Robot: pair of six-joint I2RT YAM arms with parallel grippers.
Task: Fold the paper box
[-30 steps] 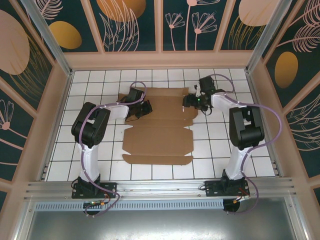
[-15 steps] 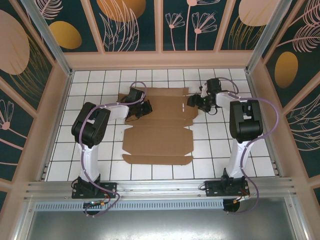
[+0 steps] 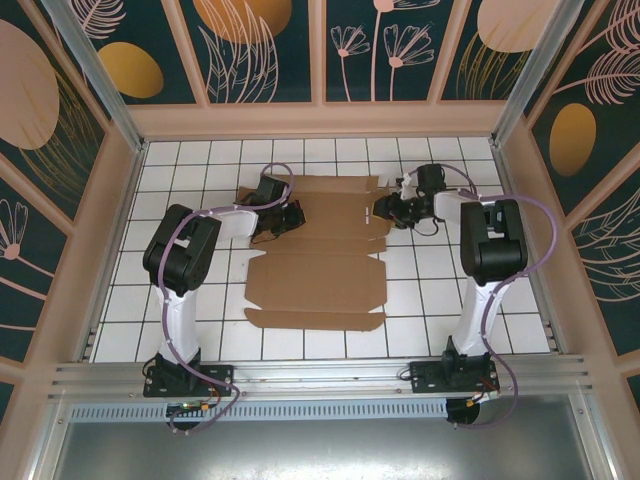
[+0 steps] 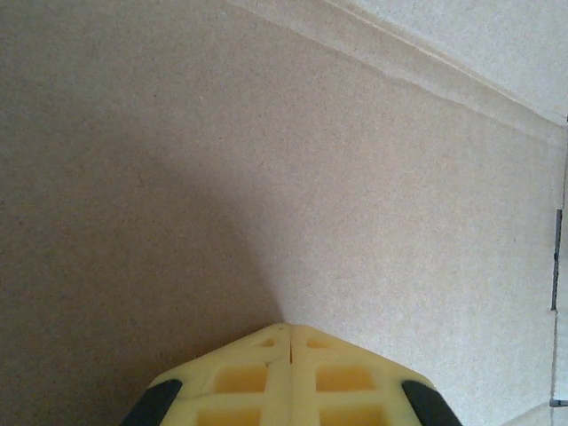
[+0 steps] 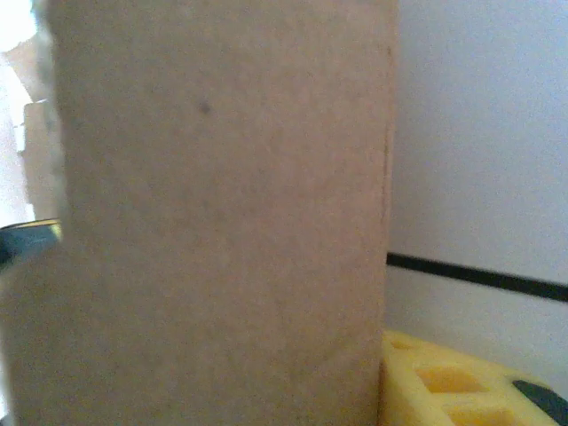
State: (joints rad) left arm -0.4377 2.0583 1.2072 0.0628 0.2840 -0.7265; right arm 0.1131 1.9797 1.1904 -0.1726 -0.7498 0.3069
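Nearest, two arms, dark-jointed with white lower links, bolted at the near edge: left arm [image 3: 182, 262] and right arm [image 3: 490, 250]. Both reach away over the tabletop [image 3: 440, 300] (white square tiles, dark grout lines).

One paper box [image 3: 315, 285]: plain brown corrugated cardboard, matt and finely grained. It lies mostly flat at the middle of the tabletop, between the two arms. Shape: a narrow strip with notched corners nearest, a wide rectangular panel behind it, then further creased panels and side tabs at the far end.

One left gripper [image 3: 284, 217], at the far-left part of the blank. In the left wrist view its two yellow fingers [image 4: 240, 377] (moulded plastic, square recesses) meet tip to tip with nothing between them, on or just above the cardboard. A crease runs diagonally across the upper right of that view.

One right gripper [image 3: 392, 208], at the far-right edge of the blank. In the right wrist view a cardboard flap [image 5: 222, 222] stands upright close to the lens, with one yellow finger [image 5: 444, 386] just beside its right edge. This gripper is part open, not clamped on the flap.

Farthest, wall panels [image 3: 270, 50]: dark teal with tan leaf and disc motifs, set in pale frames.
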